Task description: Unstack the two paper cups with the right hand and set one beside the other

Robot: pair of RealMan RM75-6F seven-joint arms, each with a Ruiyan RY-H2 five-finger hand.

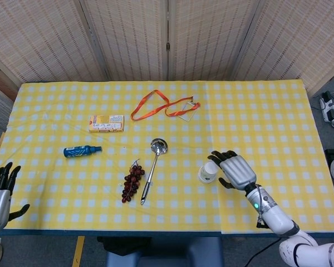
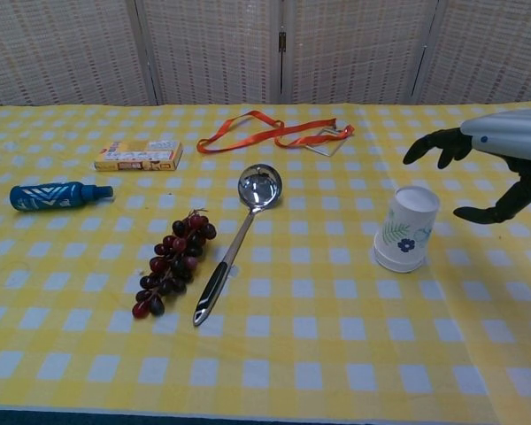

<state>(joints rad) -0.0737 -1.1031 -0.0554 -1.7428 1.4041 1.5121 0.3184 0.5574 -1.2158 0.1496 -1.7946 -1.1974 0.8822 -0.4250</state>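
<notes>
The stacked paper cups [image 1: 208, 172] [image 2: 406, 228] stand upside down on the yellow checked tablecloth, white with a blue flower and green leaves. My right hand [image 1: 233, 169] [image 2: 494, 165] hovers just to the right of the cups with fingers spread and nothing in it, apart from them. My left hand [image 1: 0, 192] is open at the table's near left corner, seen only in the head view.
A steel ladle [image 1: 152, 168] [image 2: 237, 235] and a bunch of dark grapes [image 1: 132, 182] [image 2: 170, 263] lie left of the cups. A blue bottle [image 1: 81, 150], a yellow box [image 1: 106, 123] and an orange lanyard [image 1: 162, 107] lie further back.
</notes>
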